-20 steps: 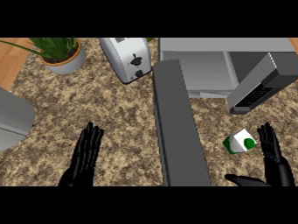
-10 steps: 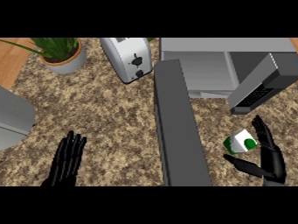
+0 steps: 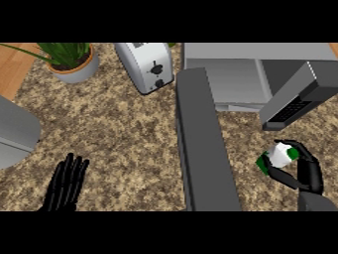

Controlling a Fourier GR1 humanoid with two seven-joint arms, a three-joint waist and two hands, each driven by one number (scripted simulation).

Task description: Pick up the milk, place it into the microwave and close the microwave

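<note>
We see our right robot hand [image 3: 307,171] curled around the milk [image 3: 277,156], just below the open microwave [image 3: 259,79]; our left robot hand [image 3: 65,183] rests spread over the table [image 3: 120,129].

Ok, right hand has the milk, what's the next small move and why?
Probably lift the milk and carry it up and left toward the microwave cavity. The right hand is curled round the carton, the door stands open, and the cavity lies beyond it.
</note>
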